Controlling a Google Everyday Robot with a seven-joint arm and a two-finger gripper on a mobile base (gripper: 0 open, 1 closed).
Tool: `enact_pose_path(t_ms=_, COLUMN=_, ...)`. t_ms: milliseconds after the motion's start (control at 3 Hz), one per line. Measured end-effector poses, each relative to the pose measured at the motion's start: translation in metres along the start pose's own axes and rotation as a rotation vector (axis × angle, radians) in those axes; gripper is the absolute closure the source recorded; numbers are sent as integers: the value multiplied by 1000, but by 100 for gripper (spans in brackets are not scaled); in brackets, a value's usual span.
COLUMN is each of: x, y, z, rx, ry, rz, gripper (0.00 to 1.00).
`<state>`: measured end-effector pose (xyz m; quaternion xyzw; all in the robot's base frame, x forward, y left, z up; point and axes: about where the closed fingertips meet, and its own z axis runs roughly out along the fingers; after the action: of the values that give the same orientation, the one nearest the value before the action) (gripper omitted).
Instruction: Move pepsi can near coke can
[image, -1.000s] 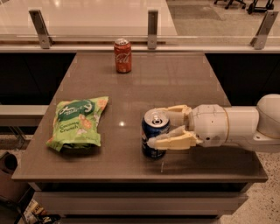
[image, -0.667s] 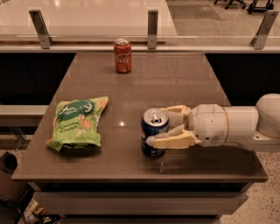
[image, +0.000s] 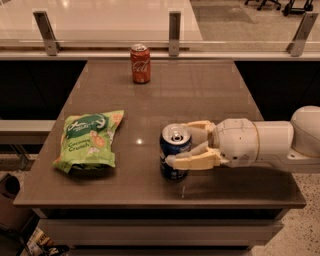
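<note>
The pepsi can (image: 172, 155), dark blue with a silver top, stands upright on the brown table (image: 165, 95) near its front edge. My gripper (image: 179, 144) reaches in from the right and is shut on the can, one cream finger (image: 192, 161) across its near side and the other against its far side. The can still rests on the table. The coke can (image: 140, 63), red-orange with white script, stands upright at the back of the table, well beyond and left of the pepsi can.
A green chip bag (image: 89, 140) lies flat on the left of the table. A glass rail with metal posts (image: 174, 27) runs along the far edge. My white arm (image: 270, 142) stretches over the table's right front corner.
</note>
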<state>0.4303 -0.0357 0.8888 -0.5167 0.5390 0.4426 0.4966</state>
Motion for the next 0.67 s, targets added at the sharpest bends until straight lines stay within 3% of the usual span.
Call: enact_pose_path(t_ms=667, x=-2, y=-6, z=-1, rx=12, ry=-1, rz=-2, gripper=100)
